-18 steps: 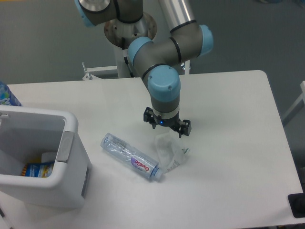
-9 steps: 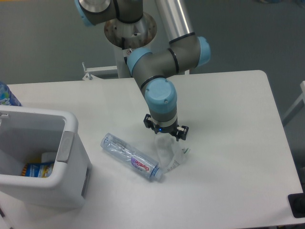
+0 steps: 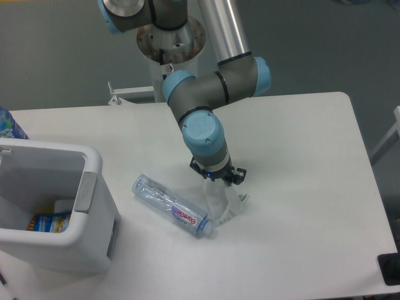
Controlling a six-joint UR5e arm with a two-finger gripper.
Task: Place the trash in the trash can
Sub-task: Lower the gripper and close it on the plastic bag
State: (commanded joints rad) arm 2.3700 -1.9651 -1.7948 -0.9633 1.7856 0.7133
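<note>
A clear crushed plastic bottle [image 3: 170, 205] with a pink-purple label lies on its side on the white table, right of the bin. A crumpled translucent wrapper [image 3: 224, 203] lies just right of the bottle's cap end. My gripper [image 3: 217, 181] points straight down over the wrapper's upper edge; its fingers show below the wrist, partly open. The white trash can [image 3: 62, 234] with a grey handle panel stands at the left front of the table.
Inside the bin lie a blue-yellow packet [image 3: 50, 222] and a white item. A blue-patterned bottle [image 3: 9, 125] stands at the far left edge behind the bin. A dark object [image 3: 390, 269] sits at the right front table corner.
The gripper has moved down and slightly left, closer to the wrapper. The bottle and wrapper have not moved.
</note>
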